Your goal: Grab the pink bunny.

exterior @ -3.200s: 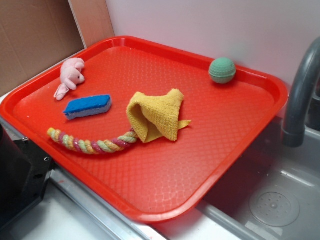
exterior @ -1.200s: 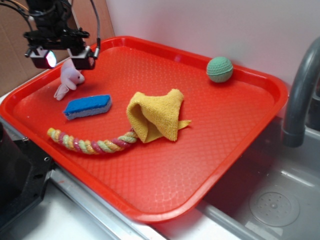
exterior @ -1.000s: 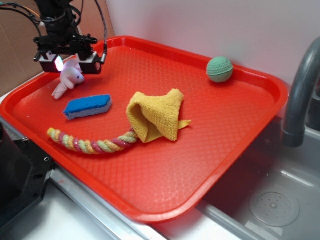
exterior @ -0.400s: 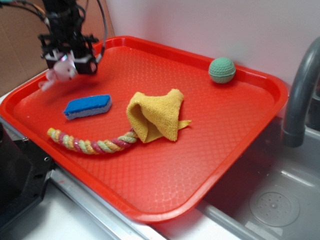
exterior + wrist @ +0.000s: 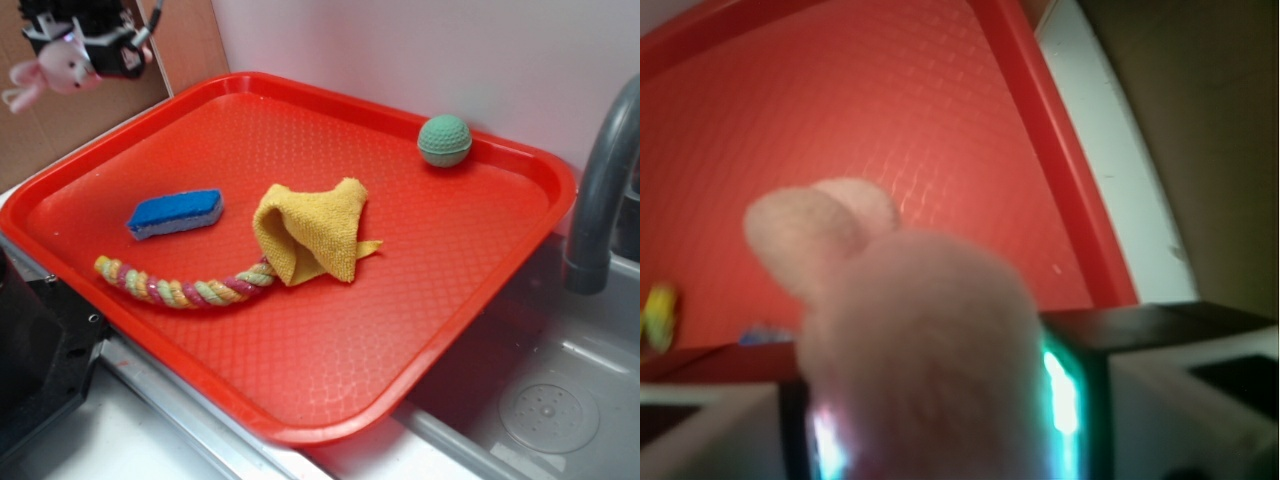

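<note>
Your pink bunny (image 5: 52, 70) sits in the upper left corner of the exterior view, a small pale-pink plush with a rounded head and soft fabric. You can see it hanging in the air, clear of the surface below, with its body tilted and a limb or ear trailing out toward the left edge of the frame; motion blur hides finer detail. In the wrist view the pink bunny (image 5: 910, 350) fills the lower middle of the frame, out of focus, with two rounded pale-pink lobes sticking up at its upper left.
</note>
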`<state>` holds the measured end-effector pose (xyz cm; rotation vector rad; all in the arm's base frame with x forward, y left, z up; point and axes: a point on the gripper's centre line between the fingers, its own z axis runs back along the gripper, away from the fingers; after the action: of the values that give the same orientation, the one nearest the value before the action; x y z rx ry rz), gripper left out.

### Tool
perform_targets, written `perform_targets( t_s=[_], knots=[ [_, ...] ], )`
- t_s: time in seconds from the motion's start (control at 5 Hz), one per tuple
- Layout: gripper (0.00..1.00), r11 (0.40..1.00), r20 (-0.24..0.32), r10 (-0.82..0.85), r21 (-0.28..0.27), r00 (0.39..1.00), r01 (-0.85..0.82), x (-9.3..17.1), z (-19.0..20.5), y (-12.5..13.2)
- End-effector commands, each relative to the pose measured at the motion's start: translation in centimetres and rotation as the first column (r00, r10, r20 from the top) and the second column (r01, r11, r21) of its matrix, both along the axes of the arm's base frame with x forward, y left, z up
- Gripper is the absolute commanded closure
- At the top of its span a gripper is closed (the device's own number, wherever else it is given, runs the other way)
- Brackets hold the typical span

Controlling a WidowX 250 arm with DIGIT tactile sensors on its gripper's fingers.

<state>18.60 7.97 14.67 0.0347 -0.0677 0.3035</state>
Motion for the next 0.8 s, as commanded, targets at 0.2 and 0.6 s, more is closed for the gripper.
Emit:
perform_targets(
  t_s=[0.2,0.6],
  knots=[
    [1.00,0.945,0.040,-0.322,0.077,0.946,0.319,0.5,5.0,-6.7],
    [1.00,0.939,0.063,-0.343,0.053,0.937,0.340,1.6,4.7,-6.8]
  ],
)
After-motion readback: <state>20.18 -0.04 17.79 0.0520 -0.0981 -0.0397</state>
